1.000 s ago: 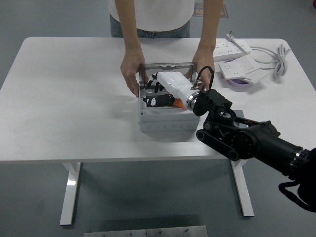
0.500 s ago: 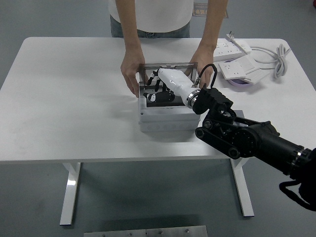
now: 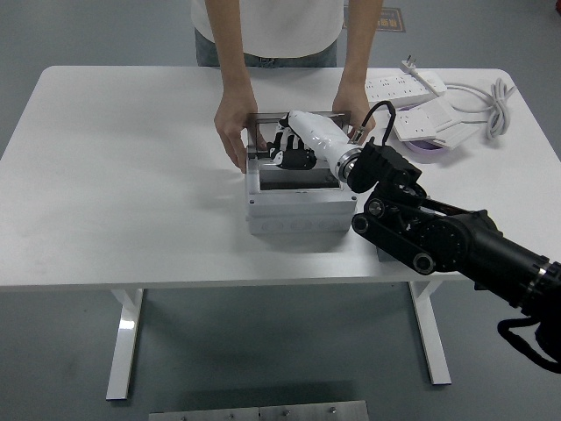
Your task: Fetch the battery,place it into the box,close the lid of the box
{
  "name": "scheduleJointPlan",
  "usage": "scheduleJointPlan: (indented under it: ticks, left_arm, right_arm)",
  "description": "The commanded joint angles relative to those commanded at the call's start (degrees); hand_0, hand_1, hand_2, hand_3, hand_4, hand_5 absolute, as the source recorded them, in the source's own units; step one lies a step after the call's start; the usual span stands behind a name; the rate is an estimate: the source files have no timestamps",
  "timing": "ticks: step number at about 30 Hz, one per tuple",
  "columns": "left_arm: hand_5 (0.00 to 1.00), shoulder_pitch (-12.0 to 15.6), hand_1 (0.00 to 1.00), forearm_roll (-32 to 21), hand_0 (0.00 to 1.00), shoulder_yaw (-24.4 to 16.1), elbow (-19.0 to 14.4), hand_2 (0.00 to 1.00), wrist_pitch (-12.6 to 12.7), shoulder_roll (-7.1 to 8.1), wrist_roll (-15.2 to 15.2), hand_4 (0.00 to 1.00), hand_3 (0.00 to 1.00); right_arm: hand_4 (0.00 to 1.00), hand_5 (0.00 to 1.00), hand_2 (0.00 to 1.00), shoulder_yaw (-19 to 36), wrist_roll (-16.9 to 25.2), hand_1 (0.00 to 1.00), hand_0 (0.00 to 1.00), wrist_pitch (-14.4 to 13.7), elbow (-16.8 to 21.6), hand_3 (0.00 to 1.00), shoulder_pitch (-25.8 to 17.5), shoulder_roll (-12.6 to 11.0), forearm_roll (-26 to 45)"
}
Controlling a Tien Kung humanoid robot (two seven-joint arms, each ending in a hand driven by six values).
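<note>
A grey box (image 3: 298, 215) stands at the middle of the white table (image 3: 114, 175). Its lid (image 3: 302, 115) is open and stands upright at the back. A person at the far side holds the lid's frame with one hand (image 3: 232, 132) on its left and the other hand (image 3: 355, 107) on its right. My right hand (image 3: 285, 151), white with black fingers, is above the box's back part, its fingers curled against the lid's lower front. The box's inside (image 3: 294, 181) looks dark; I cannot make out the battery there.
Two white power strips (image 3: 412, 86) (image 3: 422, 123) and a coiled white cable (image 3: 495, 101) lie at the back right, with a purple round thing (image 3: 427, 150) beside them. My black right forearm (image 3: 438, 241) crosses the table's front right.
My right hand has risen out of the box and moved back to the lid. The black, white and orange thing seen in the box a second ago no longer shows.
</note>
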Motion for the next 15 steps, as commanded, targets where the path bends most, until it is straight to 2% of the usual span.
scheduleJointPlan:
  ticks: [5, 8, 14, 15]
  left_arm:
    - [0.002, 0.1, 0.667, 0.1, 0.592, -0.1, 0.0, 0.606, 0.0, -0.19, 0.1, 0.537, 0.570]
    - [0.002, 0.0, 0.667, 0.3, 0.592, -0.2, 0.0, 0.606, -0.1, -0.27, 0.1, 0.537, 0.570]
    - [0.002, -0.4, 0.667, 0.8, 0.592, -0.4, 0.0, 0.606, -0.3, -0.53, 0.1, 0.537, 0.570]
    - [0.002, -0.4, 0.667, 0.8, 0.592, -0.4, -0.1, 0.606, -0.3, -0.59, 0.1, 0.537, 0.570]
  right_arm:
    - [0.401, 0.290, 0.283, 3.8, -1.9, 0.217, 0.082, 1.8, 1.6, 0.350, 1.4, -1.4, 0.2]
    - [0.401, 0.290, 0.283, 5.2, -2.0, 0.217, 0.082, 1.7, 1.8, 0.350, 2.2, -1.7, 0.5]
    - [0.421, 0.273, 0.282, 7.5, 0.4, 0.216, 0.083, -3.0, 1.1, 0.352, 3.1, -1.8, 1.7]
    - [0.460, 0.266, 0.284, 7.7, 0.8, 0.218, 0.083, -3.7, 0.9, 0.365, 3.2, -1.8, 2.0]
